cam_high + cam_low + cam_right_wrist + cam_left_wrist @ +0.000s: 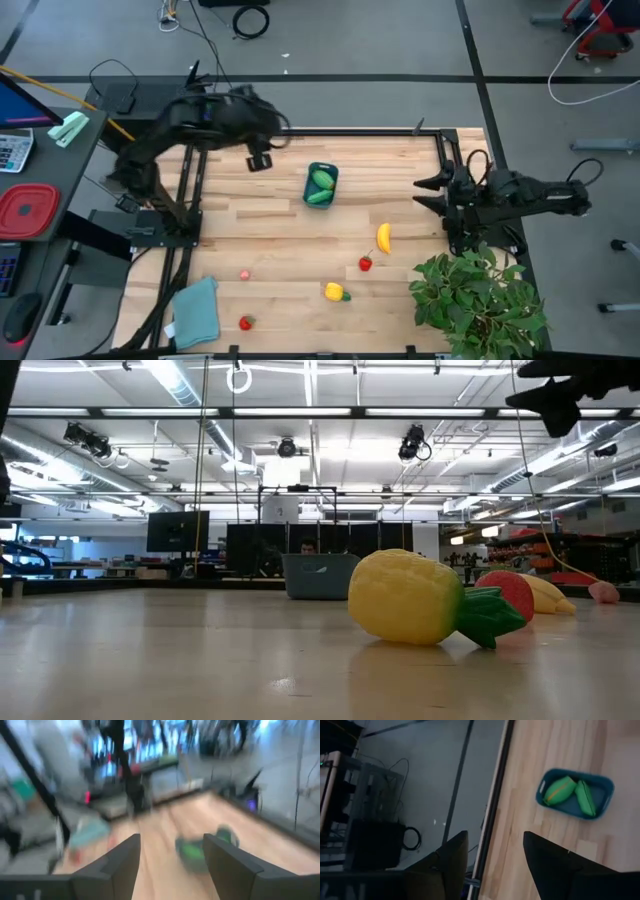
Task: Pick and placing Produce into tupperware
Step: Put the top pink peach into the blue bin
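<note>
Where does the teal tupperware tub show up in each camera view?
High view: tupperware at the table's far middle, two green pieces inside.
Low view: grey-teal tub far back, centre, behind the yellow-and-green piece.
Left wrist view: tub at upper right.
Right wrist view: tub blurred, just right of centre.
Shared landmark: the green pieces inside.

Table (290,230): pale wood planks, matt, visible grain and seams.
Tupperware (321,184): teal-blue plastic, smooth; it lay toward the table's far edge.
Green pieces (569,793) in the tupperware: smooth plastic with a slight sheen.
Yellow-and-green piece (425,599): moulded plastic, faintly dimpled yellow body, glossy green leaf end.
Banana (384,237): smooth yellow plastic.
Cloth (197,312): teal fabric, soft and matt, at the table's near left corner.
Left gripper (492,857) fingers (547,862): dark, matt plastic-like surface.
</note>
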{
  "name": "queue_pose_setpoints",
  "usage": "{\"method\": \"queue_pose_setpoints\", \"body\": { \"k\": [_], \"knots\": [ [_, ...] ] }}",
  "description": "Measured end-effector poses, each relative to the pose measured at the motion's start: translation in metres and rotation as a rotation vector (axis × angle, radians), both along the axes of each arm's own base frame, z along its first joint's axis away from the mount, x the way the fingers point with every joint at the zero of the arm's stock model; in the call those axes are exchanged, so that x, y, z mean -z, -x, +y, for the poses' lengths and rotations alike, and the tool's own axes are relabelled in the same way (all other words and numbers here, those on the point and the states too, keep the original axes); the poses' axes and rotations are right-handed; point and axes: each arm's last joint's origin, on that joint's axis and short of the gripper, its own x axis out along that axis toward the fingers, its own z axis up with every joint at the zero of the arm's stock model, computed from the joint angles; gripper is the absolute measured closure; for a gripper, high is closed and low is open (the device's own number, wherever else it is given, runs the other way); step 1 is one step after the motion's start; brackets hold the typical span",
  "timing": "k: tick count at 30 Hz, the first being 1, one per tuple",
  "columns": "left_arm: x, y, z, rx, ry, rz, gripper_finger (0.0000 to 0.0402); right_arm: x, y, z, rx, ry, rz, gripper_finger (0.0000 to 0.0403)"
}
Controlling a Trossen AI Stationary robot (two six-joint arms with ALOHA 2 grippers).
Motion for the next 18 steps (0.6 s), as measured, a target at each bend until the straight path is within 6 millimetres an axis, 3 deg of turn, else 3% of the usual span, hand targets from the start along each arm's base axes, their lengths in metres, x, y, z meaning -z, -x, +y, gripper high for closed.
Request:
{"method": "queue_pose_setpoints", "body": {
  "k": [5, 10, 18],
  "knots": [
    [-0.020, 0.034, -0.001, -0.024, -0.008, -0.092, 0.0200, -0.017, -0.006, 0.002, -0.025, 0.025, 0.364, 0.0185],
    [-0.026, 0.050, 0.006, -0.083, -0.003, -0.140, 0.0200, -0.021, -0.033, 0.004, 0.075, -0.079, 0.668, 0.0194],
    [-0.024, 0.053, 0.021, -0.132, -0.019, -0.105, 0.0213, 0.025, -0.069, 0.009, 0.324, -0.205, 1.151, 0.0199]
  ]
}}
